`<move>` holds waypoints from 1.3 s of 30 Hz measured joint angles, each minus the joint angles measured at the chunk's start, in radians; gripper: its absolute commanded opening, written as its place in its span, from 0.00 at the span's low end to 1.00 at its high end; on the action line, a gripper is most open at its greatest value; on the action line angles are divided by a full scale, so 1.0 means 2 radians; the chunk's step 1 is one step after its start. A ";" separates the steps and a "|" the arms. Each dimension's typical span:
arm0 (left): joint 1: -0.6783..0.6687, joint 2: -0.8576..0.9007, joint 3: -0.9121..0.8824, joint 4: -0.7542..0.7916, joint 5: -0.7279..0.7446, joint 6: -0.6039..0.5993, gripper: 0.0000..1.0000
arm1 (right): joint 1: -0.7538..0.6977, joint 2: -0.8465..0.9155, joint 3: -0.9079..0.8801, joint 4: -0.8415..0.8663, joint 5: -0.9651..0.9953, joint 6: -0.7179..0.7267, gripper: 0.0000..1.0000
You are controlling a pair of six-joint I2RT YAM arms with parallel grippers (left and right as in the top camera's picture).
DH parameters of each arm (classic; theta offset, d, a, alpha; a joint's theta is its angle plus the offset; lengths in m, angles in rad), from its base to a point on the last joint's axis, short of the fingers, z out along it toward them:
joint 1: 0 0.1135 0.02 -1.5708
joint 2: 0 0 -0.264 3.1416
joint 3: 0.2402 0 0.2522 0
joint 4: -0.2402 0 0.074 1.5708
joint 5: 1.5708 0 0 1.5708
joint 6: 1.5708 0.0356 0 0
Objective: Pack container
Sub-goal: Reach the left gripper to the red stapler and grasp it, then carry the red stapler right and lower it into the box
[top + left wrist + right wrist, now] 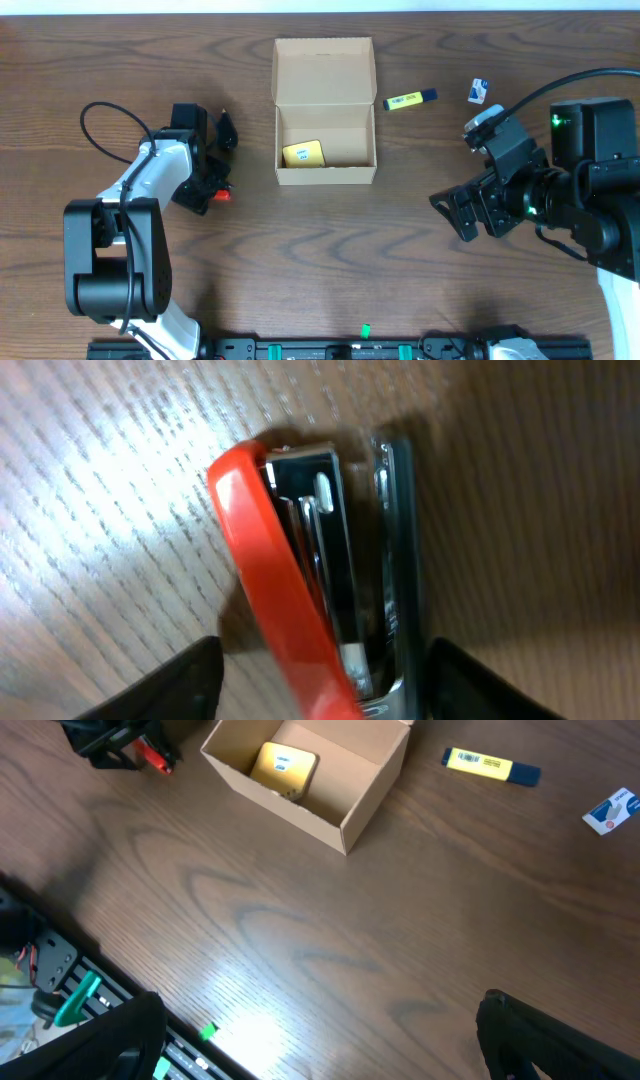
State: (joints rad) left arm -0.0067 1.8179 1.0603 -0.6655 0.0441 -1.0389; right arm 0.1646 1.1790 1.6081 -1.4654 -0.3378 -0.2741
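So the left hand [322, 695] is straddling the red stapler [300, 580] out at the box's 8 o'clock. Its fingers [185, 680] are sitting partway open either side with a sliver of gap showing, so I'd say it's lining up a grab, not holding yet. The cardboard box [340, 120] is sitting mid-counter [330, 260], flap lying open toward 12 so stuff can drop straight in. Only a yellow pad [303, 153] is lying inside. A yellow highlighter [410, 99] and a small white-blue thing [477, 91] are waiting around its 2 o'clock. The right hand [468, 215] is hanging wide and empty at 4 o'clock.
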 measured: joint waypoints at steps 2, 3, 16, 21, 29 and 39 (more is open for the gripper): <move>0.000 0.000 0.000 0.000 -0.002 -0.003 0.42 | 0.000 0.000 0.000 0.000 0.000 0.000 0.99; 0.000 0.000 0.000 0.000 -0.002 -0.004 0.39 | 0.000 0.000 0.000 0.000 0.000 0.000 0.99; 0.000 -0.003 0.001 -0.008 0.002 -0.004 0.06 | 0.000 0.000 0.000 0.000 0.000 0.000 0.99; 0.001 -0.010 0.002 -0.059 0.006 -0.009 0.06 | 0.000 0.000 0.000 0.000 0.000 0.000 0.99; -0.015 -0.113 0.034 -0.069 0.010 -0.021 0.06 | 0.000 0.000 0.000 0.000 0.000 0.000 0.99; -0.122 -0.163 0.105 -0.037 0.014 0.048 0.06 | 0.000 0.000 0.000 0.000 0.000 0.000 0.99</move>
State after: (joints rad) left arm -0.2501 1.4921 1.2705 -0.7391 0.0723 -0.9436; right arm 0.1646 1.1790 1.6085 -1.4658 -0.3378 -0.2741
